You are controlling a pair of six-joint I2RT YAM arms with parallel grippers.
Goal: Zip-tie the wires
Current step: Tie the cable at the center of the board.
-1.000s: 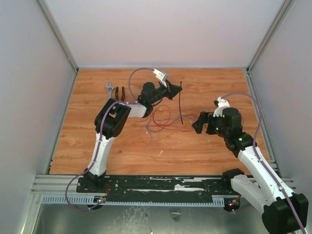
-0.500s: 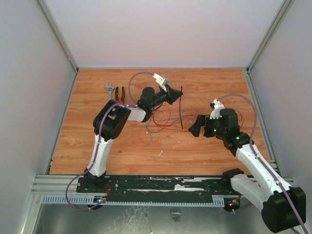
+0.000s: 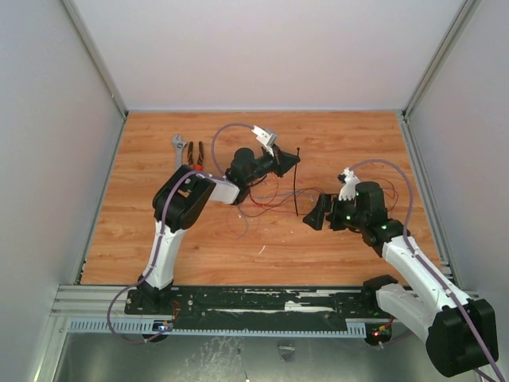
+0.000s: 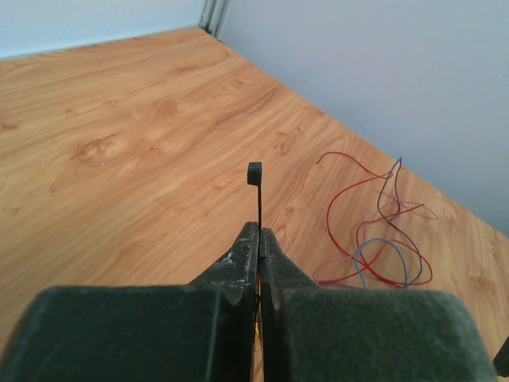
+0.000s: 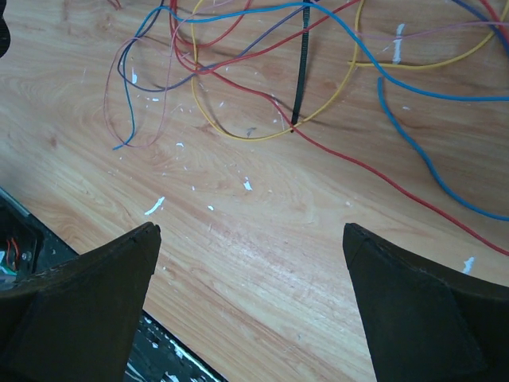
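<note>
One zip tie (image 3: 294, 185) is pinched near its head by the closed left gripper (image 3: 294, 157), its tip down in one loose tangle of wires (image 3: 258, 197). The right gripper (image 3: 312, 216) gapes empty nearby. One wrench (image 3: 180, 148) and one pair of pliers (image 3: 197, 153) lie on the wood-grain table (image 3: 159, 231), with pale walls (image 3: 270, 56) around.

The top external camera sits high beyond the near edge of the table (image 3: 159, 243), looking down over all of it to the far edge. The left wrist camera rides low, tight behind the left gripper (image 4: 259, 235), facing along the boards toward a table corner. The right wrist camera looks steeply down past the right gripper (image 5: 250, 231) — close over the table's middle. All three share the wires (image 3: 261, 196) and the zip tie (image 3: 295, 181).
</note>
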